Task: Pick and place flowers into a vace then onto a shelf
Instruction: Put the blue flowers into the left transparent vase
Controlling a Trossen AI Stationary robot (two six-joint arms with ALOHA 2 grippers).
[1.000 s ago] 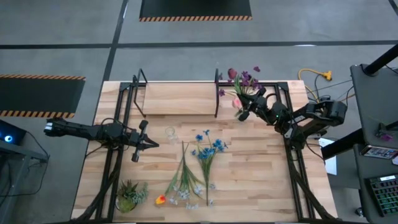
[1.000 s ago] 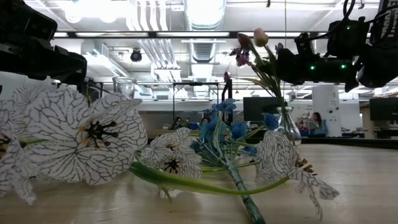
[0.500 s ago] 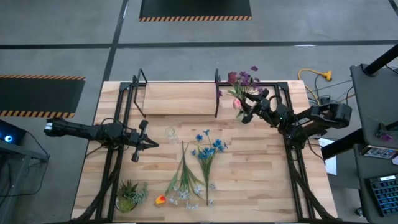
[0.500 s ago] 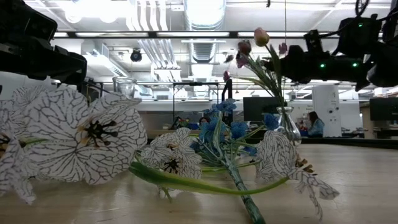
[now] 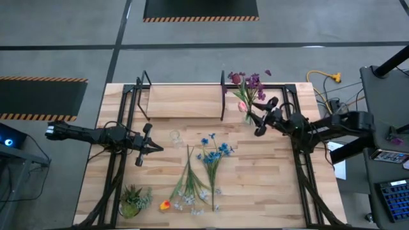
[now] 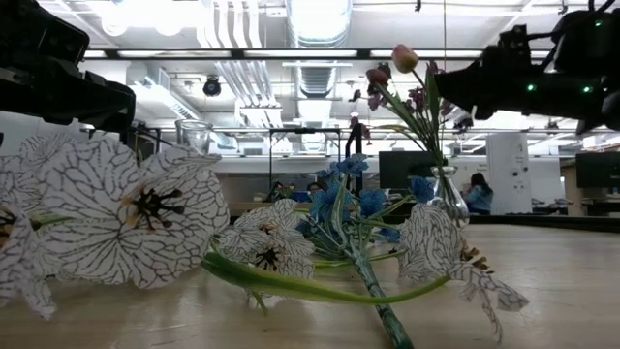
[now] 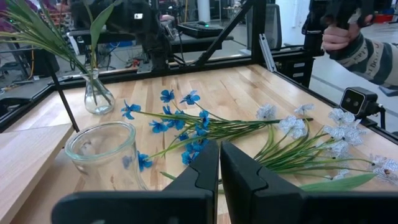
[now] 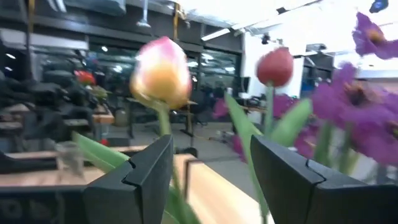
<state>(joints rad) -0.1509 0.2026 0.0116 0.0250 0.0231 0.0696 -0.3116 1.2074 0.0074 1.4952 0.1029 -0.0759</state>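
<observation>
Two grippers: my right gripper, fingers apart, sits beside the vase of purple and pink flowers; my left gripper, fingers together, waits near an empty glass.

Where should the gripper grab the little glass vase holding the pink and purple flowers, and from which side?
Grip the bud vase at its narrow neck, above the round belly, coming in level from the open right side where the right gripper is. Stems fan out overhead, and the shelf bracket stands on its left.

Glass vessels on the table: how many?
2: an empty glass near the left gripper, and a vase with flowers by the right gripper. None seem hidden.
</observation>
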